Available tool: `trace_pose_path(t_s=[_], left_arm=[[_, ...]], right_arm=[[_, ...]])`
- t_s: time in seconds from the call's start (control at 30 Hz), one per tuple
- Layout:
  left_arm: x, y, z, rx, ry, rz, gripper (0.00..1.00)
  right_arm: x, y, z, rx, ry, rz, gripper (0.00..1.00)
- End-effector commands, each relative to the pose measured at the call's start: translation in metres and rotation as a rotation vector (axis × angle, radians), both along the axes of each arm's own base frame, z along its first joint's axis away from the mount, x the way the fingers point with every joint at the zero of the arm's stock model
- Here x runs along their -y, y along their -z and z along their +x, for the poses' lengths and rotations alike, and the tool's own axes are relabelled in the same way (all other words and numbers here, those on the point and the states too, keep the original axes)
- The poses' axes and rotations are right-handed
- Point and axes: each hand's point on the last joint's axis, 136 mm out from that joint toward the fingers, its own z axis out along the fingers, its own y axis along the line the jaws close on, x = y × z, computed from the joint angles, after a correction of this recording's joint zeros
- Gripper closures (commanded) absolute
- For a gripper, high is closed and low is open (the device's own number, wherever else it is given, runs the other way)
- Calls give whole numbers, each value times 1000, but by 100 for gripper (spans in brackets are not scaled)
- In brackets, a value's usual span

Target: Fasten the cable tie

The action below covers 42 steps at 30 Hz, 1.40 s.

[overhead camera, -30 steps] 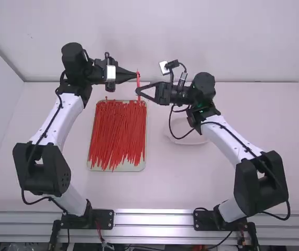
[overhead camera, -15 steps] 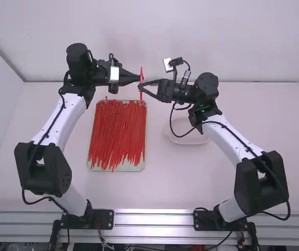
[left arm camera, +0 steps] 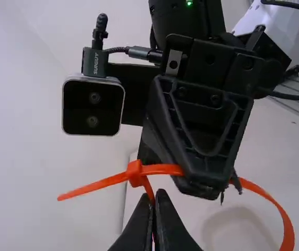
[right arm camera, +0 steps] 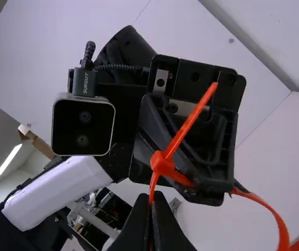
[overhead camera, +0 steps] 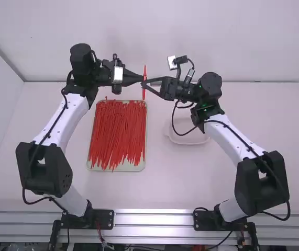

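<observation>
**While Both Grippers Clamp the Cable Tie (overhead camera: 144, 82), Tightening Is Judged the Step in Hand**

Since the pointed tail (left arm camera: 86, 189) is seen passed through the head (left arm camera: 134, 172), with the strap curving away into a wide loop (left arm camera: 275, 209), the threading is judged done and the cinching barely begun. The tie is held in the air between the two arms, above the far end of the tray (overhead camera: 145, 157) of spare red ties (overhead camera: 117, 133).

The left gripper (overhead camera: 137, 79) is seen with its jaws closed on the strap just beside the head. The right gripper (overhead camera: 151, 83) is likewise pinched shut on the strap close to the head (each wrist view shows its own fingers meeting on the orange-red plastic). The two grippers are set nose to nose, very nearly touching.

For the next move, it is judged that the tail must be drawn farther through the head while the head is kept braced. A regrasp is probably called for, since both grips sit near the head: one gripper would have to be opened and closed again on the free tail. The pull should be kept in line with the head's slot, so that the strap is neither bent sideways nor slipped from the pads.

A white dish (overhead camera: 183, 138) is seen on the table beside the tray, and may be meant for the finished tie (this cannot be confirmed).
</observation>
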Motion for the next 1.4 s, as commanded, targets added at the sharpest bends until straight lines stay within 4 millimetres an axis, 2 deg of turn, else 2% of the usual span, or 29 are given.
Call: trace_pose_path(t_s=[0.0, 0.23, 0.3, 0.33, 0.57, 0.67, 0.8, 0.87, 0.9, 1.13, 1.23, 1.3, 1.37], left_arm=[[11, 0, -20, -11, 106, -4, 98], [10, 0, -20, -10, 104, -4, 98], [10, 0, -20, -10, 104, -4, 98], [10, 0, -20, -12, 105, -4, 98], [12, 1, -21, -28, 110, -3, 98], [12, 2, -21, -39, 109, -2, 98], [18, 2, -25, -42, 126, -2, 98], [23, 2, -28, -40, 140, -2, 98], [24, 2, -29, -40, 145, -2, 98], [28, 2, -30, -37, 151, -1, 98], [30, 2, -32, -38, 156, -1, 98], [31, 2, -32, -42, 160, -1, 98], [31, 2, -32, -42, 160, -1, 98]], right_arm=[[12, -12, 22, 7, 116, 40, 100], [14, -10, 21, 17, 104, 31, 100], [15, -8, 14, 66, 69, 8, 93], [18, -7, 14, 68, 60, 2, 83], [29, -4, 15, 55, 43, -12, 74], [35, -8, 16, 33, 45, 3, 73], [37, -23, 8, 88, 25, 35, 68], [39, -27, 6, 117, 29, 43, 59], [39, -26, 7, 112, 29, 42, 58], [31, -26, 1, 112, 7, 43, 62], [32, -26, 2, 112, 9, 43, 67], [31, -26, 1, 113, 8, 43, 76], [30, -26, 0, 112, 4, 43, 80]])
